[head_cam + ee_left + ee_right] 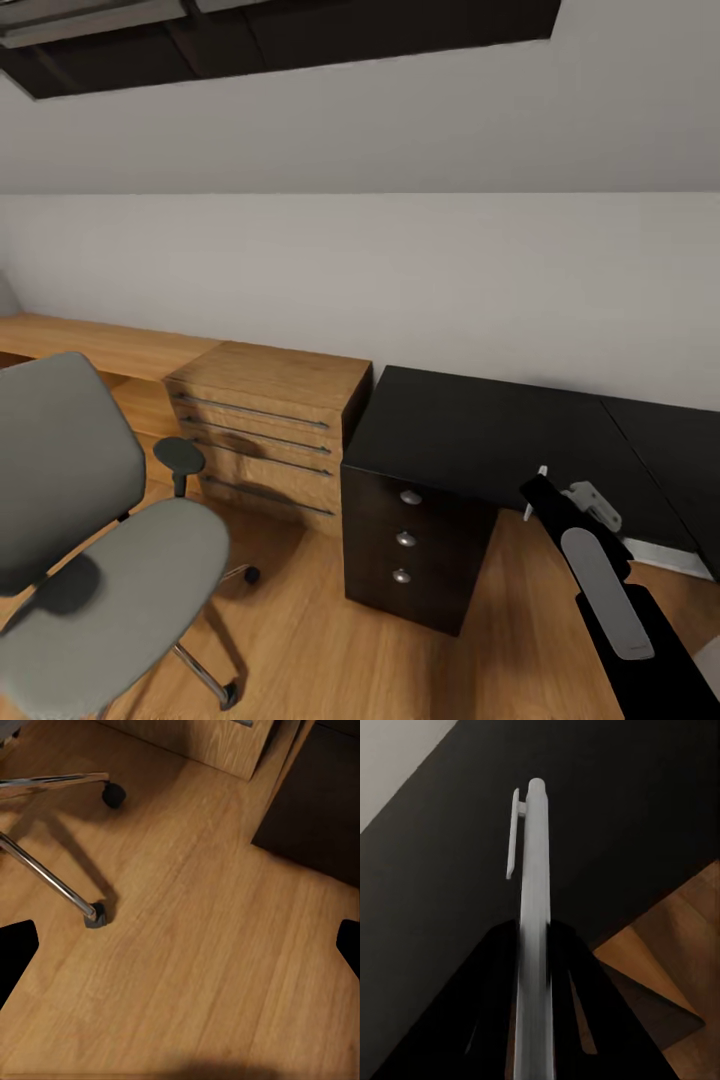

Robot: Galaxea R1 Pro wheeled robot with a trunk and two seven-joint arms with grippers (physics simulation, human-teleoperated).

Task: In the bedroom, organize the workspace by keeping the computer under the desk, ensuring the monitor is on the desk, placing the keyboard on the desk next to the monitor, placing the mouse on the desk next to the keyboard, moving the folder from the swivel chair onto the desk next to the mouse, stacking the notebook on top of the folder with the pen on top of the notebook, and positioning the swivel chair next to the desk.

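Observation:
My right gripper (540,495) hangs over the front edge of the glossy black desk (480,430), shut on the slim white pen (536,490). In the right wrist view the pen (535,870) sticks out past the dark fingers (574,967), clip end forward, above the desk top (645,810). The grey swivel chair (90,540) stands at the left, a short way from the desk's drawer unit (410,545). My left gripper (180,949) is open over the wood floor, near the chair's chrome leg (52,881) and castor (95,916).
A light wooden dresser (270,420) stands against the wall between the chair and the desk, with a low wooden shelf (90,345) further left. Wood floor (330,640) lies in front of the drawer unit. A skylight (280,35) is set in the sloped ceiling.

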